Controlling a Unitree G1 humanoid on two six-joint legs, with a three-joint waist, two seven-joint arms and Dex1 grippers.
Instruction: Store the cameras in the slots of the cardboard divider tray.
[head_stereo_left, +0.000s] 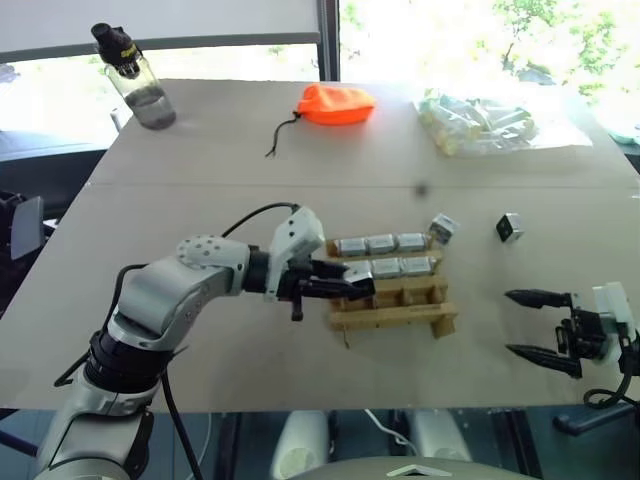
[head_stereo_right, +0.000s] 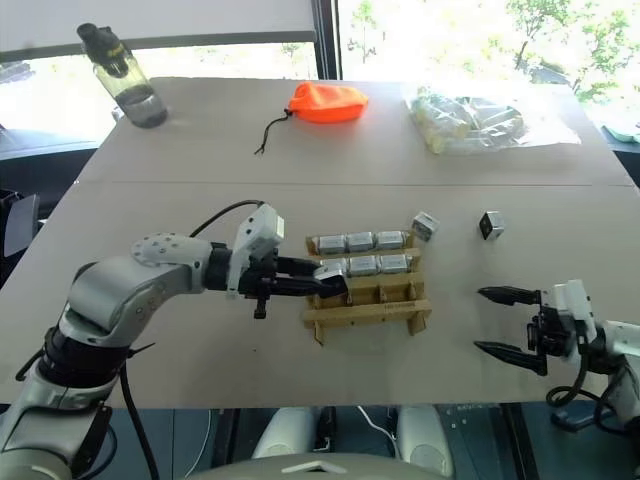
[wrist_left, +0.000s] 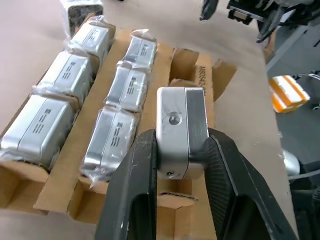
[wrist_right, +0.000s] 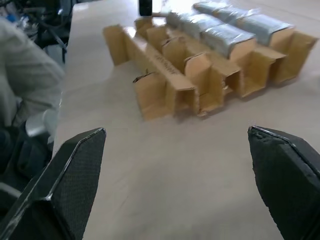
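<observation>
The cardboard divider tray (head_stereo_left: 395, 318) lies mid-table. Its back row (head_stereo_left: 380, 243) and middle row (head_stereo_left: 402, 267) hold several wrapped silver cameras, and the front row's slots are bare cardboard. My left gripper (head_stereo_left: 350, 286) is at the tray's left end, shut on a silver camera (wrist_left: 180, 130) held just above the near slots. Another camera (head_stereo_left: 443, 228) leans at the tray's far right corner. A loose one (head_stereo_left: 509, 227) sits on the table further right. My right gripper (head_stereo_left: 535, 325) hangs open and empty to the right of the tray, pointing at it.
An orange pouch (head_stereo_left: 335, 103) with a black cord lies at the back centre. A clear bag of pale packets (head_stereo_left: 480, 122) is at the back right, and a bottle (head_stereo_left: 135, 75) stands at the back left. The table's front edge runs just below both grippers.
</observation>
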